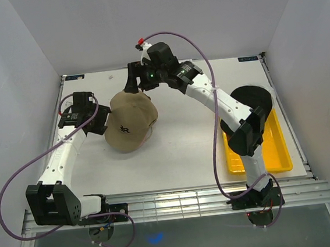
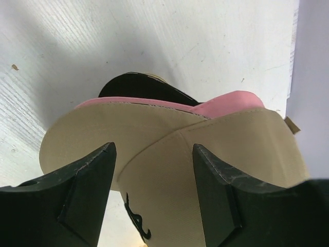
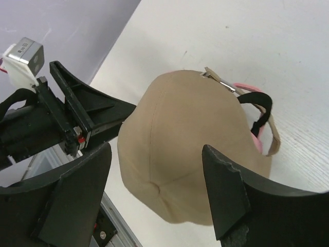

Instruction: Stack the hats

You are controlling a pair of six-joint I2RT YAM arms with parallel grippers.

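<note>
We see the tan cap sitting on the white table, left of centre, its dark front logo turned toward the near edge. It tops a small pile. From the left wrist, the pink cap shows as a brim edge just under the tan brim, and a dark brim pokes out beneath that; we cannot tell which cap that dark brim belongs to. The left gripper is at the cap's left side, level with the brim. Its jaws are spread, with the tan front panel showing in the gap beyond the fingertips and nothing pinched between them. The right gripper hangs just above the back of the tan cap, and its jaws are also parted and empty. From its wrist we look down on the tan crown, the strap buckle and a sliver of pink at the rear. Well apart, on the right, a black cap lies over the far end of the yellow tray.
</note>
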